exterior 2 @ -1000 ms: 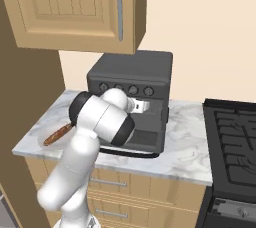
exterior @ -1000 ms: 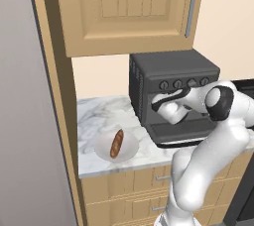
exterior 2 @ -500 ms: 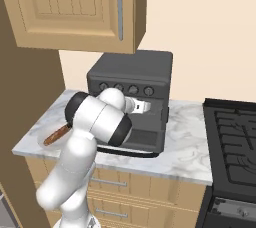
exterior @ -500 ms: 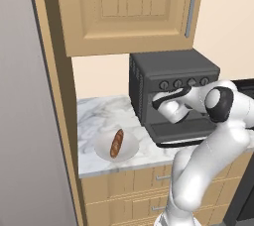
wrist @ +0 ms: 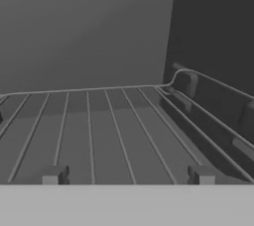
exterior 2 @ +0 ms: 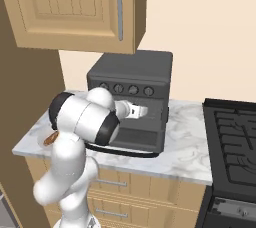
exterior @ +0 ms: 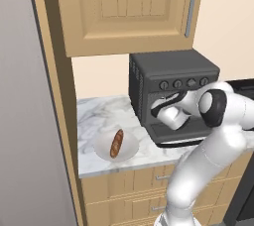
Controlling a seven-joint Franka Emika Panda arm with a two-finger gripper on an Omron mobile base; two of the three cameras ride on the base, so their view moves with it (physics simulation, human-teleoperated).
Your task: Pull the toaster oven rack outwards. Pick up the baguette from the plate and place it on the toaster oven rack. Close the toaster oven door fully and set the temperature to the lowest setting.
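The gripper [wrist: 127, 175] has its two fingertips [wrist: 53, 174] standing wide apart just above the toaster oven rack [wrist: 99, 126], gripping nothing, inside the toaster oven [exterior: 171, 86], whose toaster oven door [exterior: 181, 132] hangs open. To its left the baguette [exterior: 116, 143] lies on the plate [exterior: 101, 145] on the marble counter [exterior: 99, 113], under a wooden cabinet [exterior: 124, 9].
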